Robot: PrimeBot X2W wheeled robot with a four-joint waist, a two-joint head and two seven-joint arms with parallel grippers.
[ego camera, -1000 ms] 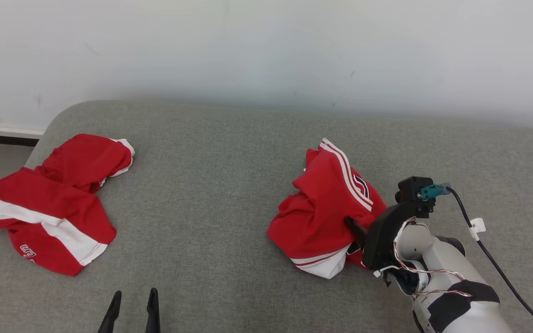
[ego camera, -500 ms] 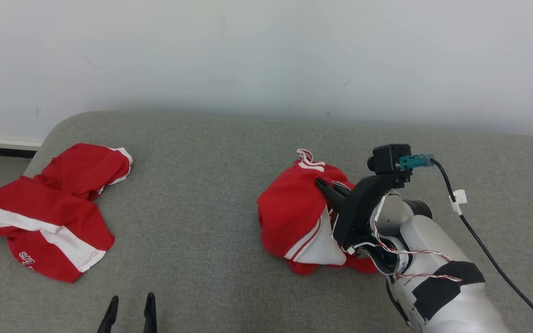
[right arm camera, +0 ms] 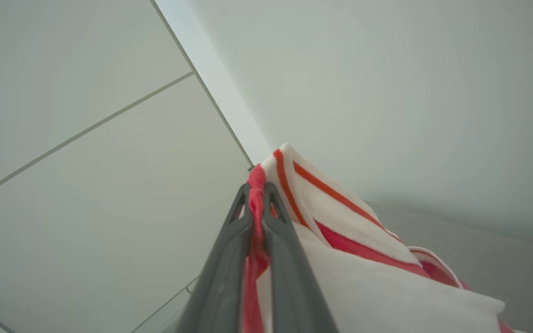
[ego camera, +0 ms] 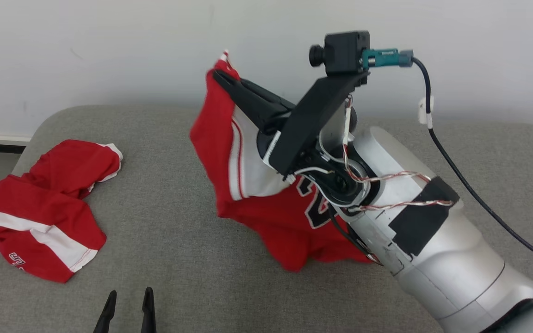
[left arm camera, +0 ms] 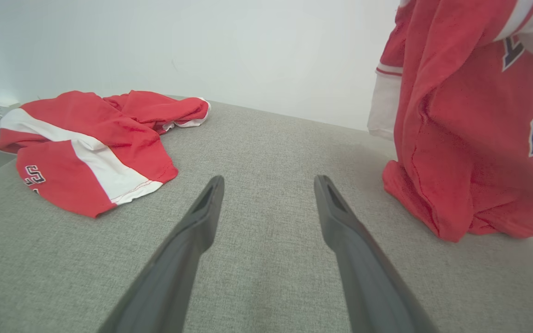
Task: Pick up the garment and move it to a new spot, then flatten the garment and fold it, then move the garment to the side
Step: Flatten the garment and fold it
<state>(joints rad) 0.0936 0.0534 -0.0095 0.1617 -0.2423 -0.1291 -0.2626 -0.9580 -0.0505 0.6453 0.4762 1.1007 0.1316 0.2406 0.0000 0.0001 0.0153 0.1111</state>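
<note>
A red garment (ego camera: 252, 212) with white panels and dark numerals hangs from my right gripper (ego camera: 220, 76), which is shut on a fold at its top and raised high over the grey couch (ego camera: 178, 194). Its lower hem still rests on the cushion. In the right wrist view the red fabric (right arm camera: 256, 217) is pinched between the closed fingers, pointing about level. The left wrist view shows the hanging garment (left arm camera: 465, 138) at the right. My left gripper (ego camera: 127, 300) stands open and empty, low near the couch's front edge (left arm camera: 266, 185).
A second red and white garment (ego camera: 40, 217) lies crumpled at the couch's left end, also in the left wrist view (left arm camera: 90, 143). A white wall (ego camera: 109, 46) stands behind the couch. A dark cable (ego camera: 461, 171) trails from the right wrist camera.
My right gripper closed on the garment and lifted it up and to the left, so it now hangs with only its hem on the couch. The left gripper stayed put.
</note>
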